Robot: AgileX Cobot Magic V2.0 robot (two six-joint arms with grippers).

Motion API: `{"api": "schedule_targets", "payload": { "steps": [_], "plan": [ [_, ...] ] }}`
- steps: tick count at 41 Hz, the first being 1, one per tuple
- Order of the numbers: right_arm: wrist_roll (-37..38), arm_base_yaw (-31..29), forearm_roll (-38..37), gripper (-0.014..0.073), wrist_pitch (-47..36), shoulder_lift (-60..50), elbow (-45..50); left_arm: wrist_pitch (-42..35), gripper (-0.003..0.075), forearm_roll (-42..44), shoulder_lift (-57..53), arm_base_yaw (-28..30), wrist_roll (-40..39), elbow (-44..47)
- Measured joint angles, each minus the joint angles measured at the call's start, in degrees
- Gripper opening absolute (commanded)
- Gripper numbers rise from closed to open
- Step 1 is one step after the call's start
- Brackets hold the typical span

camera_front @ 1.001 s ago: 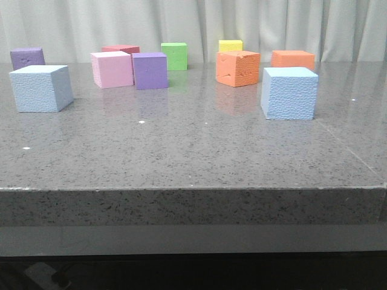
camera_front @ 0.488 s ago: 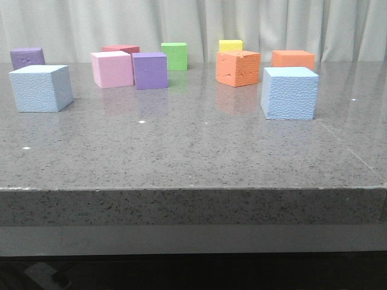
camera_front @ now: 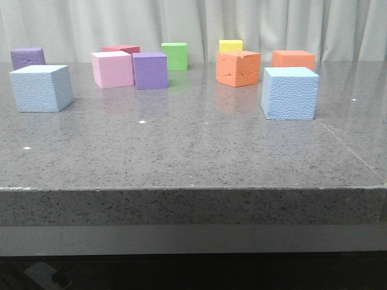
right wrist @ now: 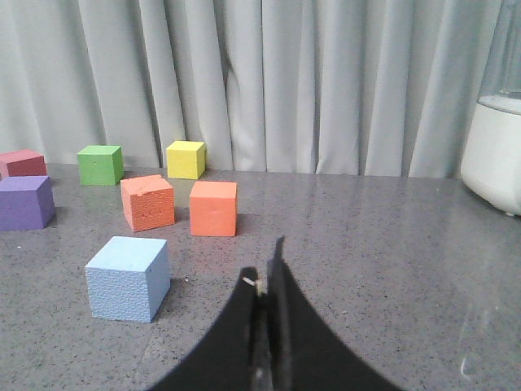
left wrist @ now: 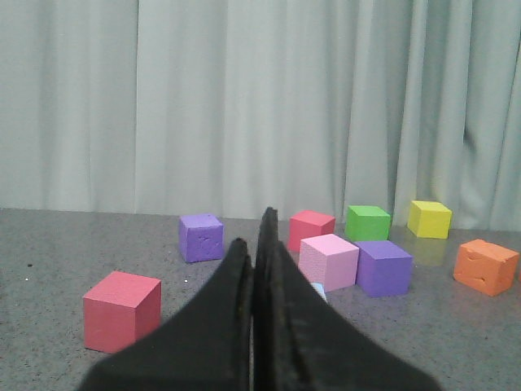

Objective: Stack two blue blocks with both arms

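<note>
Nothing has really moved since the earlier front shots: every cube sits in the same spot on the speckled grey stone worktop [camera_front: 199, 151], and no arm shows up in the front view at all.

Left gripper [left wrist: 254, 244] has its black fingers pressed together with nothing between them. Just past its tip, a tiny corner of a pale sky-blue pebbled foam cube [left wrist: 319, 291] peeks out from behind the fingers, so that block is right ahead of it and mostly hidden. In the front view this same left blue cube [camera_front: 41, 88] stands alone. Beyond the gripper are a pink foam cube [left wrist: 328, 261] and a purple foam cube [left wrist: 383, 267] just beside each other, plus a red foam cube [left wrist: 120, 311] off to one side of the fingers.

Right gripper [right wrist: 264, 281] is also closed up on nothing. The second sky-blue pebbled foam cube [right wrist: 129, 278] sits ahead of it and off to the side, flat on the worktop, not touching the fingers. Farther beyond that are two orange foam cubes [right wrist: 213, 208] near each other, then a yellow foam cube [right wrist: 186, 159] and a green foam cube [right wrist: 100, 164] back by the pale curtain [right wrist: 285, 81].

Both blue blocks are well apart and not stacked yet.
</note>
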Motion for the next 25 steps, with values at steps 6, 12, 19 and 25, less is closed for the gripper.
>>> {"api": "schedule_targets", "payload": {
  "steps": [6, 12, 19, 25],
  "plan": [
    [0.0, 0.0, 0.0, -0.0067, 8.6, 8.8, -8.4, 7.4, -0.002, 0.0, 7.5, 0.0, 0.0, -7.9],
    [0.0, 0.0, 0.0, -0.0067, 11.6, 16.4, -11.1, 7.7, -0.002, 0.0, 12.5, 0.0, 0.0, -8.6],
    [0.0, 0.0, 0.0, -0.0067, 12.2, 20.5, -11.1, 7.9, -0.002, 0.0, 15.2, 0.0, 0.0, -7.6],
    [0.0, 0.0, 0.1, -0.0067, 12.0, 21.4, -11.1, 8.1, -0.002, 0.0, 15.8, 0.0, 0.0, -6.2]
  ]
}}
